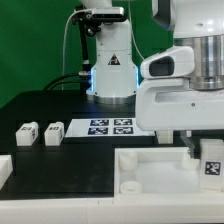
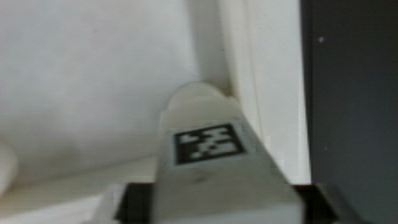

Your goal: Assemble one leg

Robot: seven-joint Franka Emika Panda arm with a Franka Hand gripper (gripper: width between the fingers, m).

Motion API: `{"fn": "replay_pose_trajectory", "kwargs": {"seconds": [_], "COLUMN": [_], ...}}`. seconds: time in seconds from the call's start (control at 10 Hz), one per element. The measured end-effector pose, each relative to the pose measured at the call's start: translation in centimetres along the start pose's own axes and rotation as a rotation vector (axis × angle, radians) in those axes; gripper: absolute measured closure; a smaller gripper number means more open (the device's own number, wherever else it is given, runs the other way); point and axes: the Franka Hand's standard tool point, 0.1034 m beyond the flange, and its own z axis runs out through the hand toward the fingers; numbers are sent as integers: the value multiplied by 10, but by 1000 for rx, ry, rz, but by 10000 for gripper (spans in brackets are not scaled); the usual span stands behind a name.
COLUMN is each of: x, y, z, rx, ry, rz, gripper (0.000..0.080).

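Note:
My gripper (image 1: pixel 207 152) is closing on one leg (image 1: pixel 211 164), a small white block with a black-and-white tag. The leg is over the exterior view's right end of the large white tray part (image 1: pixel 150 172). In the wrist view the leg (image 2: pixel 210 148) points away between the dark finger pads (image 2: pixel 135 205); my gripper (image 2: pixel 215 206) is closing on its sides. The leg's tip lies close to the tray's raised rim (image 2: pixel 254 60); I cannot tell if it touches. Two more legs (image 1: pixel 26 134) (image 1: pixel 53 131) lie on the black table at the exterior view's left.
The marker board (image 1: pixel 110 126) lies on the table in front of the robot base (image 1: pixel 110 70). Another white part (image 1: pixel 4 170) shows at the exterior view's left edge. In the wrist view, black table (image 2: pixel 356 90) shows beyond the tray's rim.

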Motion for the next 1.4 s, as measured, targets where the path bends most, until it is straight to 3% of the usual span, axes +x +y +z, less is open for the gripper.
{"fn": "replay_pose_trajectory", "kwargs": {"seconds": [0.1,0.3,0.5,0.7,1.0,1.1,1.2,1.3,1.4], "x": [0,-2,-3,-3,-3,-3,-4,-5,-4], "y": [0,0,1,1,1,0,-1,-3,-2], "z": [0,2,2,3,3,3,2,1,2], "rx": [-1,4,32,47,47,46,39,38,38], "ry": [3,22,-1,-19,-18,-16,-8,-10,-8], "rz": [140,561,872,1001,934,907,668,536,427], "gripper": [506,506,506,506,506,334,215,215,163]}}
